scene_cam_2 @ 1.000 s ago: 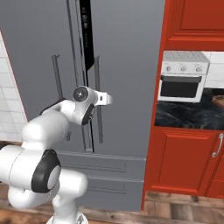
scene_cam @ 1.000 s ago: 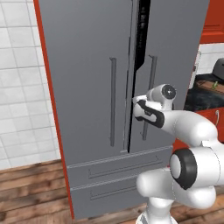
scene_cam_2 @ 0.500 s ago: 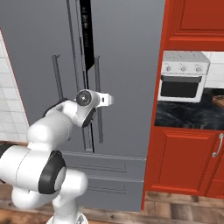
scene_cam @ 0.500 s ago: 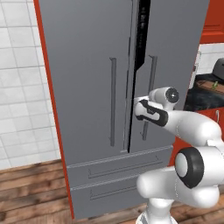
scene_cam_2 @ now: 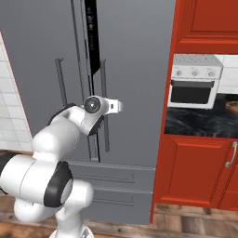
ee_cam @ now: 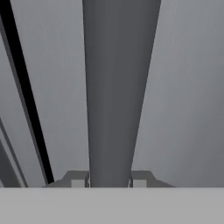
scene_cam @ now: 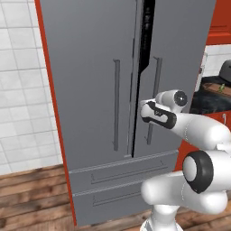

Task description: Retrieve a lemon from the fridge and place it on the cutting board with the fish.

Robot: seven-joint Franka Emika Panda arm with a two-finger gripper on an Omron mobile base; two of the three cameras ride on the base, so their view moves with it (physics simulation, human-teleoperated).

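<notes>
My jaws are clenching the vertical bar handle (ee_cam: 118, 87) of the fridge's right door, with one finger pad (ee_cam: 78, 180) pressing each side of the bar. In the hand view my gripper (ee_cam: 109, 181) is sitting at the bottom of the frame, and the grey handle is running straight up from between the tips, with the flat grey door face behind it and the dark seam between the two doors slanting off to the left. My white arm is reaching forward at about the middle height of the fridge (scene_cam: 90, 67), the forearm lying roughly level and the wrist turning in toward the door, so the hand is meeting the handle on its lower half. In the left base view my gripper (scene_cam: 150, 109) is resting right against that bar. The fridge is standing tall and grey with both upper doors looking shut, a second bar handle (scene_cam: 116, 103) on the left door, and two drawers (scene_cam: 122, 182) closed below. To the right, red cabinets (scene_cam_2: 195, 181) are flanking the fridge, and a white toaster oven (scene_cam_2: 193, 81) is sitting on a dark counter (scene_cam_2: 200, 123).
</notes>
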